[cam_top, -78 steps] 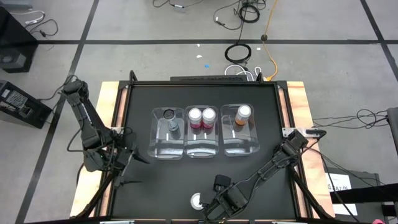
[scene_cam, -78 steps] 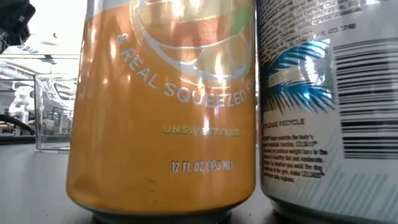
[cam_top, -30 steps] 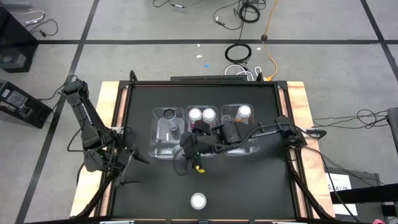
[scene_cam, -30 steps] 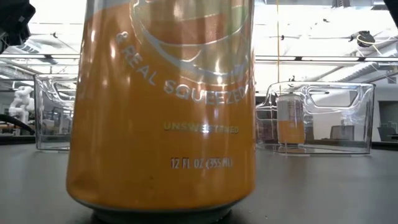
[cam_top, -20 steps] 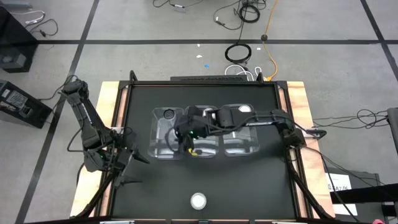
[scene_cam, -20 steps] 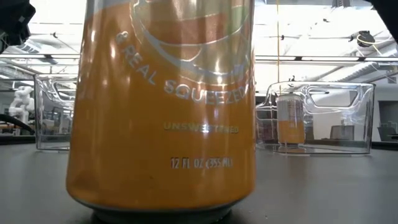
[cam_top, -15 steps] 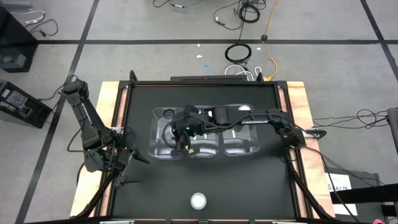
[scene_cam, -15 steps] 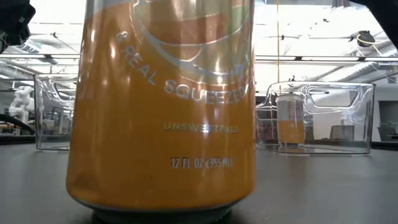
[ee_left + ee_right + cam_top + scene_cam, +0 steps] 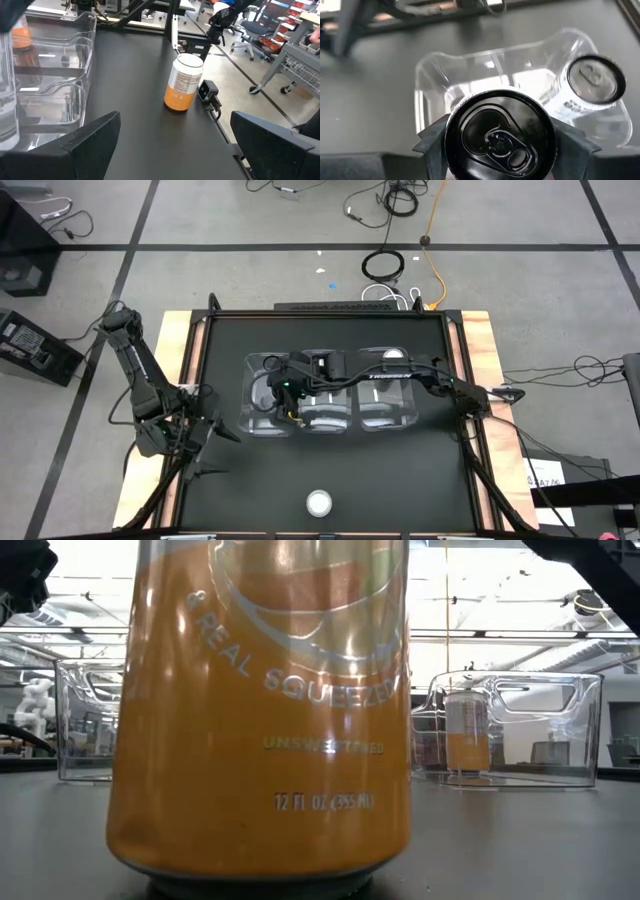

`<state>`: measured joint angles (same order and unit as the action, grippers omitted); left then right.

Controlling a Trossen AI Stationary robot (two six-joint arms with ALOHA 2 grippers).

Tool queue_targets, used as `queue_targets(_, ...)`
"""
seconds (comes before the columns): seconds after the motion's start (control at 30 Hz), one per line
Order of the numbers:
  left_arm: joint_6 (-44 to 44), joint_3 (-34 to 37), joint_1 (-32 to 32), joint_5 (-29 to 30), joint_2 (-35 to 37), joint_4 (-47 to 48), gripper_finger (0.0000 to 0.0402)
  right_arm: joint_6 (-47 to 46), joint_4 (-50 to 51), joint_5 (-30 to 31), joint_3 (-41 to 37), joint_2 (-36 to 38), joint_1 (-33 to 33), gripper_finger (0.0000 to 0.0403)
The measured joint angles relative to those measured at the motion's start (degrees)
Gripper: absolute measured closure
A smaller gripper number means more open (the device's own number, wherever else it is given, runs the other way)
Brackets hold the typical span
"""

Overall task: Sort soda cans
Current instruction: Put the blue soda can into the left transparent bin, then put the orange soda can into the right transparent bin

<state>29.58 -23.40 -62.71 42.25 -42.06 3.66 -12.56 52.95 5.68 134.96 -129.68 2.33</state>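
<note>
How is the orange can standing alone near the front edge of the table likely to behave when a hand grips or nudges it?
The orange can is a tall upright cylinder on a narrow base, so a high push would probably tip it, and then it could roll. Its glossy wall looks smooth, likely slippery. The top looks unopened, so it is probably full and fairly heavy.

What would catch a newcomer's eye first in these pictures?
The right arm stretches across the three clear bins, its right gripper shut on a dark can above the left bin, where a silver-and-white can stands. An orange can fills the low view, alone near the table's front edge. The left gripper waits open at the left.
</note>
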Motion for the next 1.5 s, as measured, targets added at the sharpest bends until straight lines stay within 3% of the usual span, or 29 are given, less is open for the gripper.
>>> queue_targets(0.6, 0.0, 0.0, 0.0, 0.1, 0.0, -0.1, 0.0015, 0.0, 5.2, 0.4, 0.1, -4.9, -1.9, 0.016)
queue_targets(0.9, 0.0, 0.0, 0.0, 0.1, 0.0, -0.1, 0.0015, 0.2, 4.5, 0.2, 0.1, -5.0, -2.0, 0.0099)
queue_targets(1.27, 0.0, 0.0, 0.0, 0.1, 0.0, -0.1, 0.0015, 1.5, 2.6, -0.1, 0.1, -4.9, -2.0, 0.0103)
queue_targets(1.5, -0.3, 0.0, 0.0, 0.1, 0.0, -0.1, 0.0015, 1.5, 4.6, 0.0, 0.1, -1.2, -2.0, 0.0103)
